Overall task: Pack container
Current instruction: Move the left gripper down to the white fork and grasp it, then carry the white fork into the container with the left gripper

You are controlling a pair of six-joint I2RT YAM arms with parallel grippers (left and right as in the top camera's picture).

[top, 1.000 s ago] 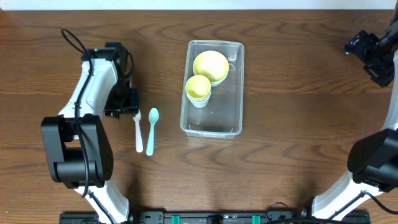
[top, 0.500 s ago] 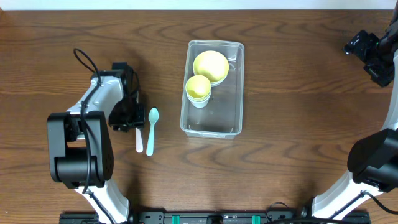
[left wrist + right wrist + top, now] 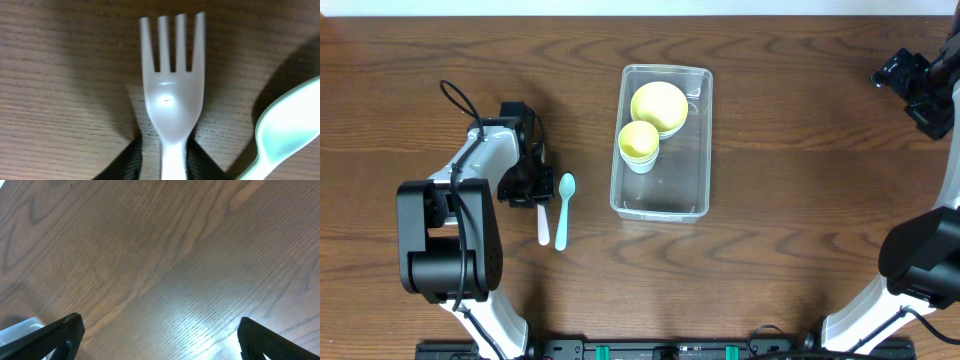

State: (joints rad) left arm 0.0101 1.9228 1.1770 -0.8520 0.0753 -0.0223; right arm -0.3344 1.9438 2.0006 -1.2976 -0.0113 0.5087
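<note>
The container point(image 3: 682, 172) is a clear rectangular bin at the table's middle, holding a yellow bowl point(image 3: 658, 105) and a yellow cup point(image 3: 639, 142). A white plastic fork point(image 3: 543, 218) and a teal spoon point(image 3: 563, 208) lie side by side on the table to its left. My left gripper point(image 3: 534, 190) is low over the fork's head end. In the left wrist view its fingers point(image 3: 163, 162) straddle the fork's point(image 3: 172, 97) neck, with a sliver of wood showing beside the left finger. The spoon's bowl point(image 3: 290, 127) lies just to the right. My right gripper point(image 3: 918, 92) is open and empty at the far right.
The right wrist view shows bare brown wood between the wide-open fingers point(image 3: 157, 335), with a corner of the container at the lower left edge. The spoon lies very close to the fork, on the container side.
My left gripper moved toward the near edge and down onto the fork's head a second ago, and has barely moved in the last half second. The right arm has not moved.
</note>
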